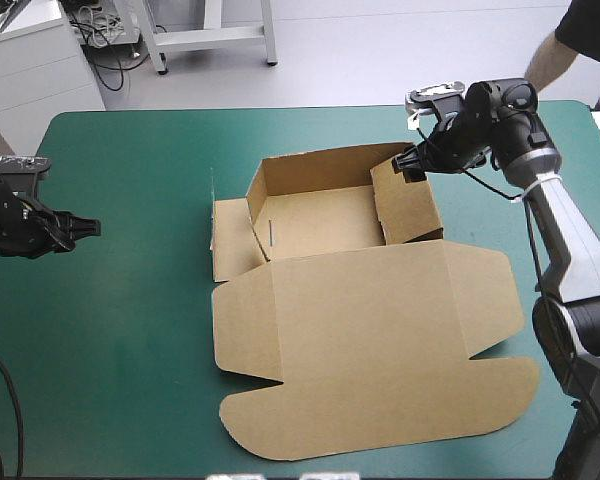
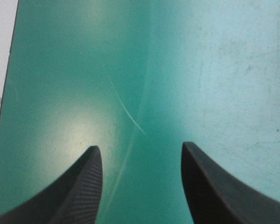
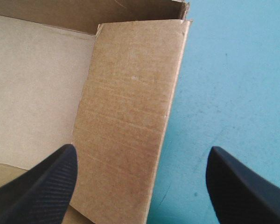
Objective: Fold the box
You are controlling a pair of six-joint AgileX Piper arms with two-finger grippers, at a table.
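The brown box point(image 1: 350, 300) lies mid-table as an open tray with its lid spread flat toward the near edge. Its far and right walls stand raised; the left flap point(image 1: 230, 240) leans outward. My right gripper point(image 1: 410, 163) hangs open just over the tray's far right corner. In the right wrist view the right wall point(image 3: 126, 116) runs up between the black fingers point(image 3: 42, 186), with the tray floor on one side and teal-green cover on the other. My left gripper point(image 1: 88, 229) stands open near the table's left edge, over bare cover point(image 2: 144, 93), well apart from the box.
A person's legs and dark shorts point(image 1: 580, 40) show beyond the far right corner, off the table top. Bare teal-green cover point(image 1: 120, 330) stretches left of the box.
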